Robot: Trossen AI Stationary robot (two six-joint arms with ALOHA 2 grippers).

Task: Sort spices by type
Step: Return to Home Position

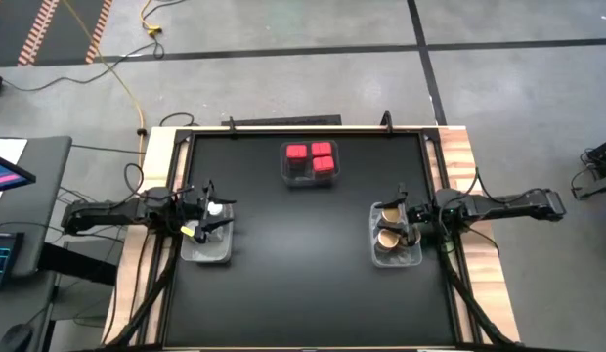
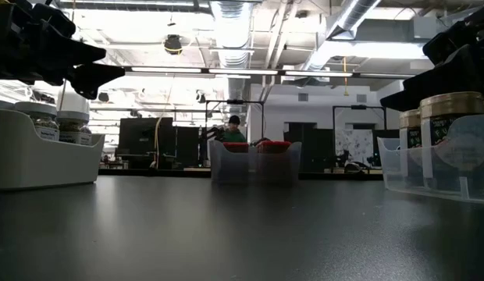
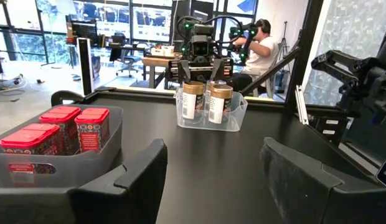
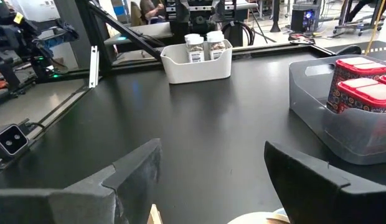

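Three red square-topped spice tins (image 1: 311,154) stand in a clear bin (image 1: 311,176) at the table's far middle. White-capped round jars (image 4: 202,46) stand in a pale bin (image 1: 207,249) at the left edge. My left gripper (image 3: 215,155) hovers just above them, open and holding nothing. Tan-lidded round jars (image 3: 208,99) stand in a clear bin (image 1: 399,258) at the right edge. My right gripper (image 4: 211,155) hovers just above those, also open and holding nothing. Both grippers point toward the table's middle.
The black table top (image 1: 303,264) lies bare between the three bins. Raised rails and wooden strips (image 1: 457,166) run along its sides. In the room beyond the table, a person (image 3: 261,46) sits at a desk.
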